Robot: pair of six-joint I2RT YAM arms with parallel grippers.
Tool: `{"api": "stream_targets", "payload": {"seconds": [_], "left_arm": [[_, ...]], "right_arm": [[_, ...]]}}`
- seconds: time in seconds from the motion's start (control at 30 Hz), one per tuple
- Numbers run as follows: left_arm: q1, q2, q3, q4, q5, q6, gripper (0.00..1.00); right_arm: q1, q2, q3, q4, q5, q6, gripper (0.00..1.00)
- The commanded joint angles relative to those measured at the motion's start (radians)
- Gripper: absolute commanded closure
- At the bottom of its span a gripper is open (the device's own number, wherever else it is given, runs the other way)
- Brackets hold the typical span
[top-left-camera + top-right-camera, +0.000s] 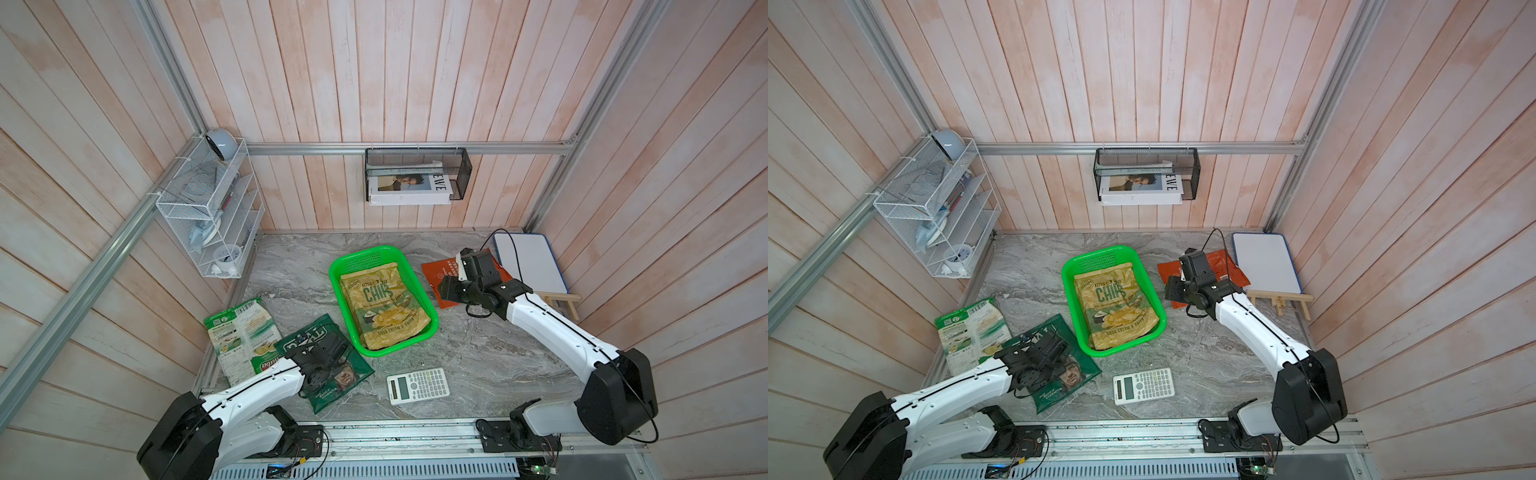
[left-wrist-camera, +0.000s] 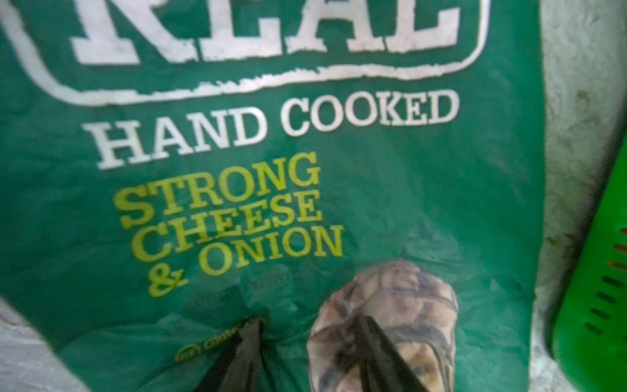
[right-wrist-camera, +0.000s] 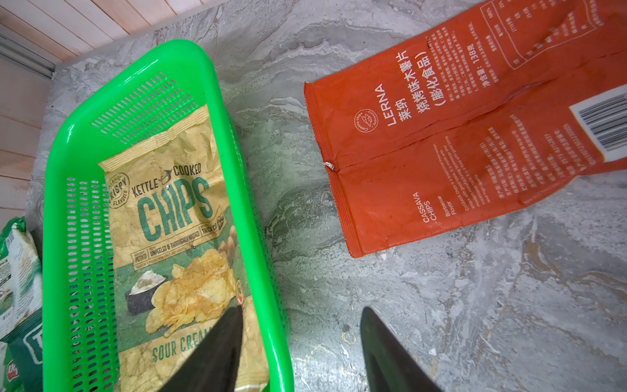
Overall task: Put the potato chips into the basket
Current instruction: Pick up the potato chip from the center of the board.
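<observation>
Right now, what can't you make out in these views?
- Left end effector: grip on REAL bag unclear; left wrist view blurred, left arm hides it in top views.
- Orange bag: right arm covers it in top views; right wrist view's edge cuts it.
- White-green bag: corner under REAL bag and that arm.
- Rack items: too small, top views.

White arm links (image 1: 266,382), black joints (image 1: 615,395), black cables (image 1: 515,257)
</observation>
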Motion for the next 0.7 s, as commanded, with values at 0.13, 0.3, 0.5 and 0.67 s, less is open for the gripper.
{"api": "stream_targets", "payload": {"seconds": [0.13, 0.3, 0.5, 0.67], "left_arm": [[-0.002, -0.037, 0.017, -0.028, -0.027, 0.015, 0.79], [-0.002, -0.094, 0.069, -0.072, -0.103, 0.021, 1.0], [0.001, -0.114, 0.245, -0.187, -0.28, 0.062, 1.0], [0.018, -0.064, 0.423, -0.24, -0.419, 0.161, 1.0]], "right_arm": [[0.004, 0.015, 0.03, -0.001, 0.004, 0.009, 0.41], [0.004, 0.041, 0.042, 0.006, 0.004, 0.021, 0.41], [0.004, 0.048, 0.118, -0.068, 0.033, 0.006, 0.41], [-0.015, 0.018, 0.099, -0.039, 0.079, -0.002, 0.41]]}}
